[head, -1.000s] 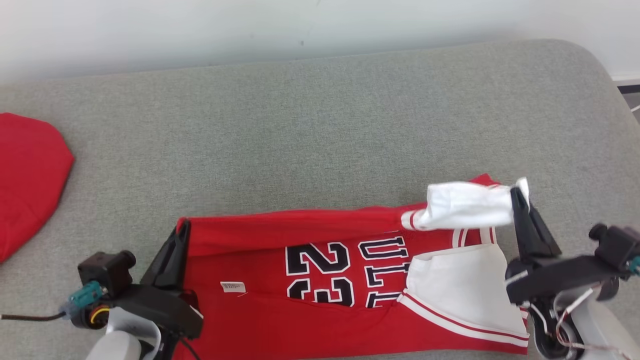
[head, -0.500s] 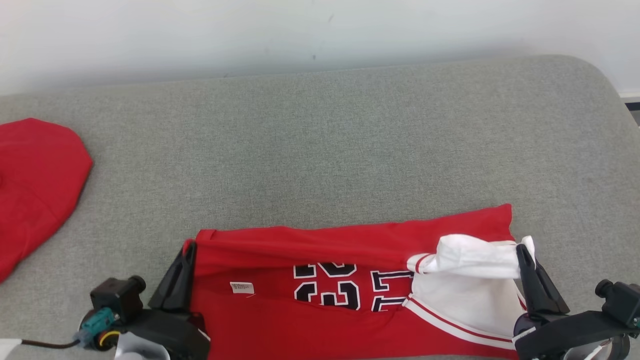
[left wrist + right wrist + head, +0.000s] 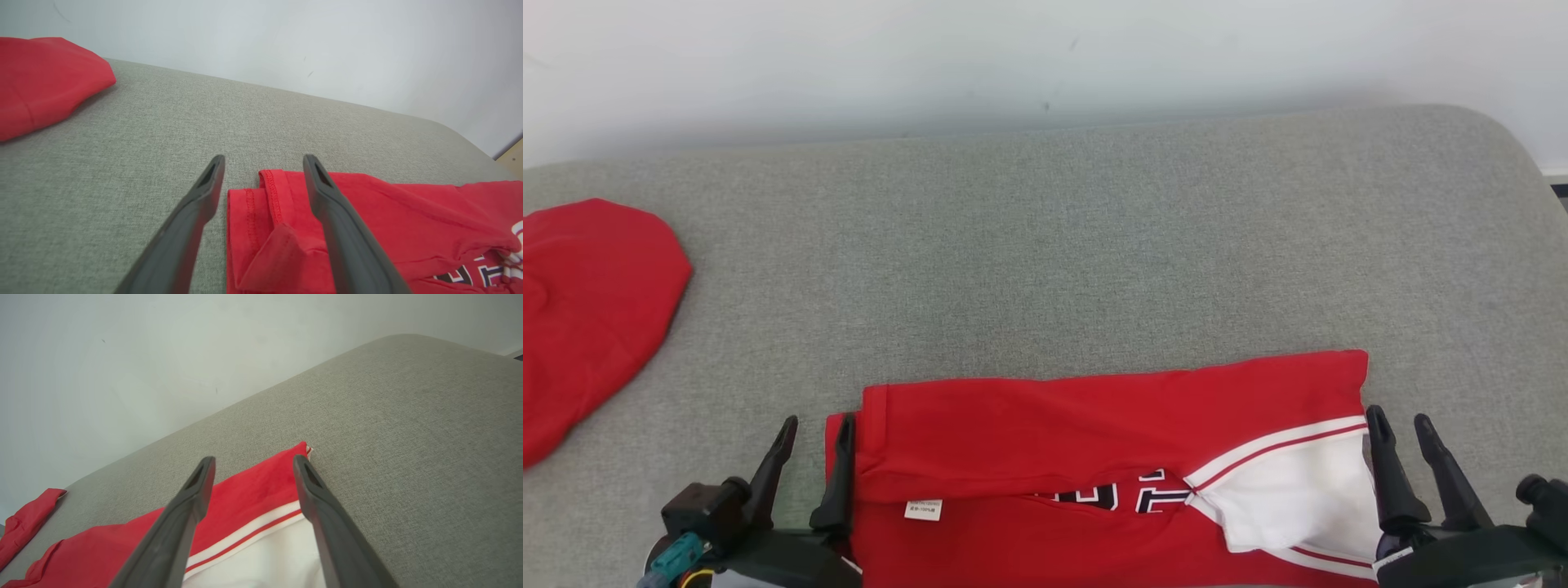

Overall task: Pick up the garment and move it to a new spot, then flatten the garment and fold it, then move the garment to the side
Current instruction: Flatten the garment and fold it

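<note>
Nearest, both hands are spread and empty. The left hand (image 3: pixel 819 420) sits at the nine o'clock end of the garment (image 3: pixel 1094 425), fingers astride the hem corner. The right hand (image 3: pixel 1396 415) sits just beside its three o'clock end. The garment lies folded lengthwise on the bench (image 3: pixel 1045 245), long axis nine to three, each hand equally near, which likely suits an end-to-end fold. Farther off, at ten o'clock, lies another red cloth (image 3: pixel 588 310).
</note>
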